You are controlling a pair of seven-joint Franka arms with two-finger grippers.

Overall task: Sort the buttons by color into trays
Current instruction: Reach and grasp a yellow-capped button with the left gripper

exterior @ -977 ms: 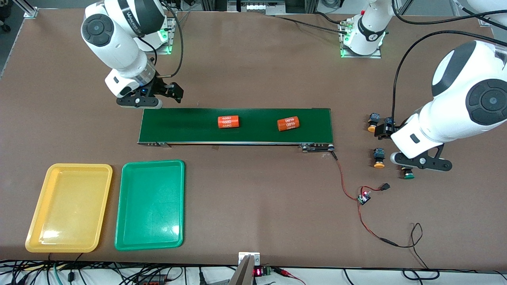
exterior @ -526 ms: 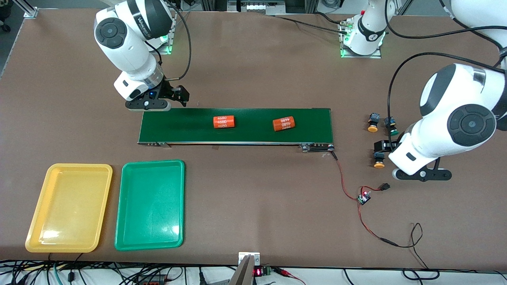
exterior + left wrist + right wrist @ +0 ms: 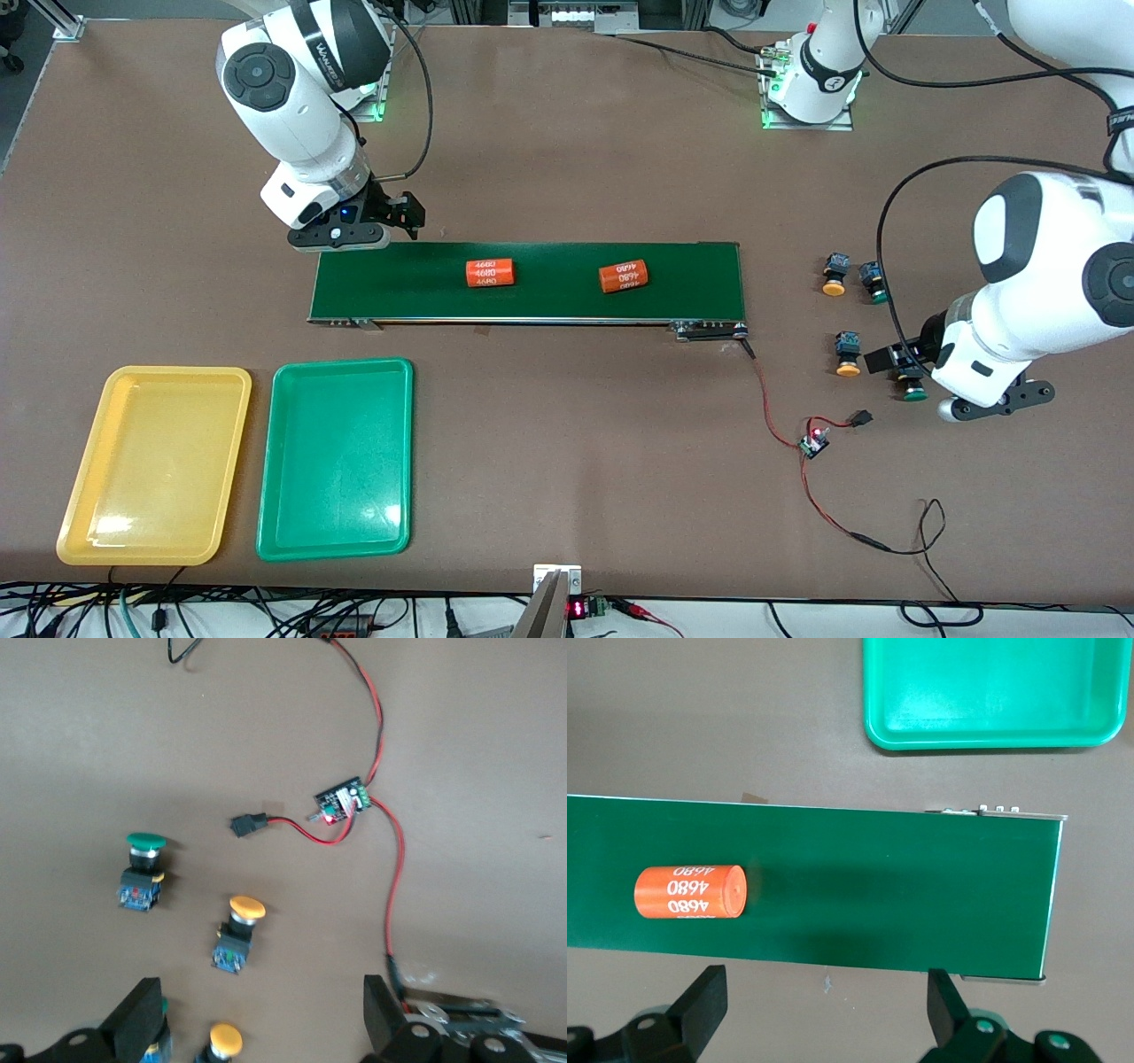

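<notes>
Brown table (image 3: 567, 461) is laid out with a dark-green conveyor belt (image 3: 527, 282) carrying two orange "4680" cylinders (image 3: 490, 272), a yellow tray (image 3: 89, 496) and a green tray (image 3: 270, 496) beside each other nearer the camera at the right arm's end. Four buttons (image 3: 849, 353), two orange-capped and two green-capped on dark bodies, are grouped on the bare table at the left arm's end. Left gripper (image 3: 257, 1023) is held with fingers spread over the buttons, nothing grasped; right gripper (image 3: 824, 1001) is likewise spread and empty at the belt's end.

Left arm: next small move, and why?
Probably lower the left gripper onto a button and close. Its jaws are open and empty, hovering over the four buttons: nearest are a yellow-capped button and a green-capped button. The yellow tray and green tray hold nothing yet.
</notes>
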